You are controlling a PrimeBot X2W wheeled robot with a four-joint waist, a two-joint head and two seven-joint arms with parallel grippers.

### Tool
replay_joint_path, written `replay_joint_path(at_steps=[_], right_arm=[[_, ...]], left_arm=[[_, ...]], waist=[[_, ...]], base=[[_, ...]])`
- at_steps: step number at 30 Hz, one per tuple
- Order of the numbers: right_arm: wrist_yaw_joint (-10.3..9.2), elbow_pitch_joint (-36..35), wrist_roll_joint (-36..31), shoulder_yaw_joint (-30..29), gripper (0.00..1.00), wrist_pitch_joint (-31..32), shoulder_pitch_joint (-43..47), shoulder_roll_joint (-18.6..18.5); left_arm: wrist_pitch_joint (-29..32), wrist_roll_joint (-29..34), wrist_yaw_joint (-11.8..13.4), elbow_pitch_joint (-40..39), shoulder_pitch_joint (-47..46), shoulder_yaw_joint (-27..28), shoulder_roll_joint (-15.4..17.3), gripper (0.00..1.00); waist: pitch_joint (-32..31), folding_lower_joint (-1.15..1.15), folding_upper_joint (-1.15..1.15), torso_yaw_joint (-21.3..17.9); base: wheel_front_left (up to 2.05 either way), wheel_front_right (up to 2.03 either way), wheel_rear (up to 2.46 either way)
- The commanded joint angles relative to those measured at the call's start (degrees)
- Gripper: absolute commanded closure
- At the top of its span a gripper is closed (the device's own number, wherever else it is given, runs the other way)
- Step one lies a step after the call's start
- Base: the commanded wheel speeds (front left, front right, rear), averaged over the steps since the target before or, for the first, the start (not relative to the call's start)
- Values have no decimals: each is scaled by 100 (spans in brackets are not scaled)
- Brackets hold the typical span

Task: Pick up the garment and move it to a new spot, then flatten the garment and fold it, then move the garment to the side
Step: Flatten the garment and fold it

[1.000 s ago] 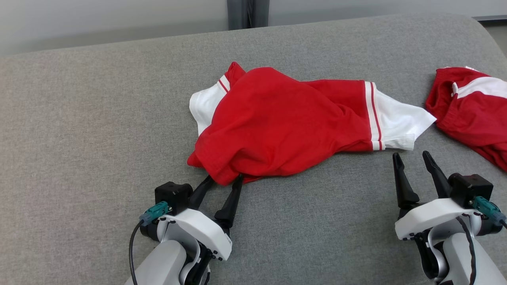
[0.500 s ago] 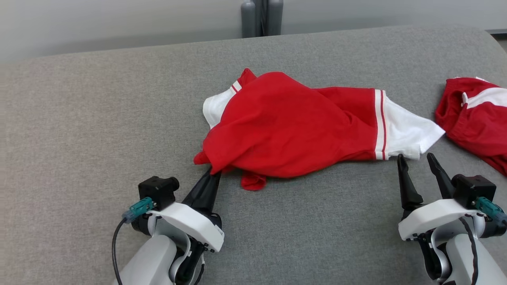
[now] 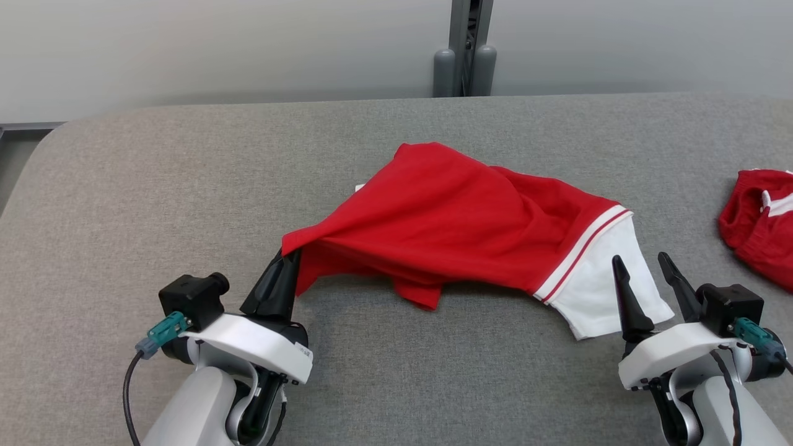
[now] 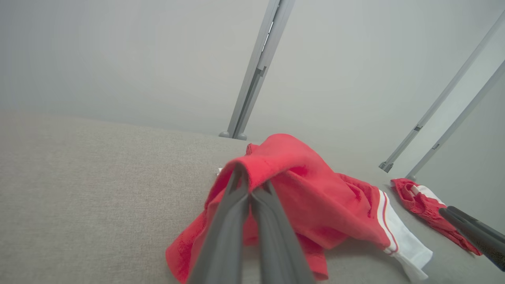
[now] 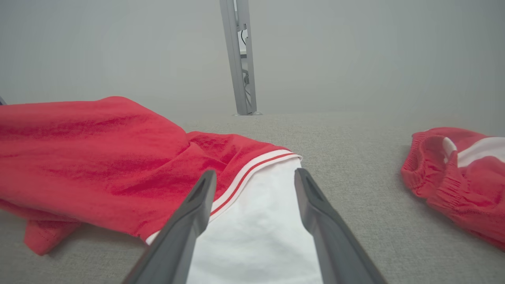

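Table (image 3: 124,204): a grey cloth-covered top that carries everything. There is bare surface toward its left edge for a new spot.
Garment (image 3: 446,217): a crumpled red shirt lying across the middle of the table. Its left hem is lifted off the surface and the rest is resting. The step in hand looks like picking it up to move it. A single pinched corner will likely drag and bunch the cloth, so a second hold on the opposite end before lifting would carry it spread.
Second garment (image 3: 756,229): a red and white heap at the table's right edge, well apart and best kept out of the sweep.
White sleeve (image 3: 595,291): the shirt's right end, flat on the table toward the near edge, and the sensible second hold.
Left gripper (image 3: 286,260): closed tight, pinching the red hem. It should lift slowly so the thin pinch does not slip.
Right gripper (image 3: 640,260): fingers spread wide, holding nothing, straddling the sleeve's end. They hover above it, not touching it. It should dip, close on a full fold, then rise level with the left.
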Motion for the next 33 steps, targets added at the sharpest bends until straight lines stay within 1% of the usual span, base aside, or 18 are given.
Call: replay_joint_path(at_steps=[1, 5, 9, 15, 18, 20, 25, 33], right_arm=[[2, 12, 13, -8, 0, -28, 25, -55], [2, -3, 35, 37, 0, -27, 46, -77], [2, -13, 51, 66, 0, -27, 67, -91], [2, -34, 73, 144, 0, 14, 18, -70], [2, -51, 75, 216, 0, 32, -69, -48], [2, -58, 73, 264, 0, 35, -117, -37], [2, -59, 67, 356, 0, 31, -231, -4], [2, -48, 62, 435, 0, 1, -352, 42]], left_arm=[[-25, 51, -8, -42, 40, 27, 49, 100], [-25, 13, -8, -173, 129, 10, 136, 100], [-19, -177, -8, -36, 188, -316, 337, 100], [148, -426, -8, 272, -201, -844, 672, 100], [206, -537, -8, 544, -516, -870, 739, 100], [264, -631, -7, 799, -754, -817, 714, 100], [393, -589, 21, 1563, -1381, -787, 669, 100], [153, -302, 161, 2761, -2130, -858, 546, 100]], waist=[[-31, 0, 0, 37], [-59, 0, 0, 89], [-65, 0, 0, 111], [25, 0, 0, 60], [133, 0, 0, -20], [219, 0, 0, -85], [466, 0, 0, -304], [780, 0, 0, -553]], base=[[0, 0, 0], [0, 0, 0], [0, 0, 0], [0, 0, 0], [0, 0, 0], [0, 0, 0], [0, 0, 0], [0, 0, 0]])
